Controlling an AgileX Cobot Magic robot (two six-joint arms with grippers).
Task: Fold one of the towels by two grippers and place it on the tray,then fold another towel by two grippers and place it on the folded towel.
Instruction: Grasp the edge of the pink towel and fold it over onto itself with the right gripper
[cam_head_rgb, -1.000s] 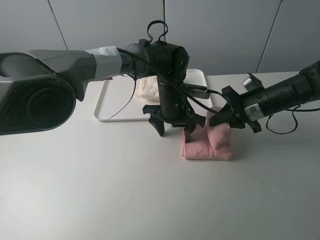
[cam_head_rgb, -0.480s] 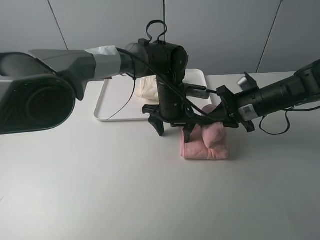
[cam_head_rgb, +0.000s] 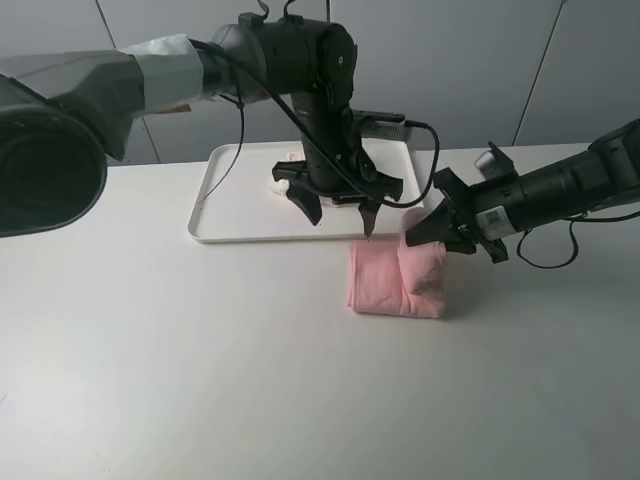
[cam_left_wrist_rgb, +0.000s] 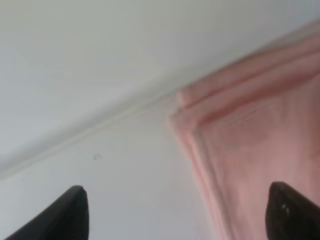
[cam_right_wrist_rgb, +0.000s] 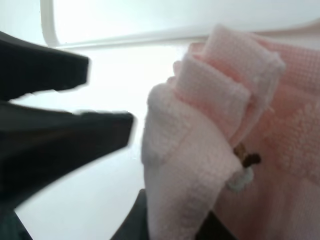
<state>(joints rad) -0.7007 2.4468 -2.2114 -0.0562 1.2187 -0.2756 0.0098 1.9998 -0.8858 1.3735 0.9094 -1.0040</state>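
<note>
Exterior high view: one pink towel (cam_head_rgb: 398, 281), folded into a thick pad, lying on the white table (cam_head_rgb: 200, 380) just near of the tray (cam_head_rgb: 235, 215), its long axis running left to right. Right gripper (cam_head_rgb: 428, 228): jaws nearly closed, pinching a raised fold at the towel's right end; the right wrist view shows the bunched pink cloth caught between its fingers. Left gripper (cam_head_rgb: 338, 210): jaws spread wide, holding nothing, hanging over the tray's near edge, just far and left of the towel's left end. Cream towel (cam_head_rgb: 283, 183): mostly hidden behind the left arm, only a sliver showing on the tray. Governing relation: the tray lies far and left of the pink towel, so the free left end sits nearest the left gripper, which would need to drop near-right to take it.
</note>
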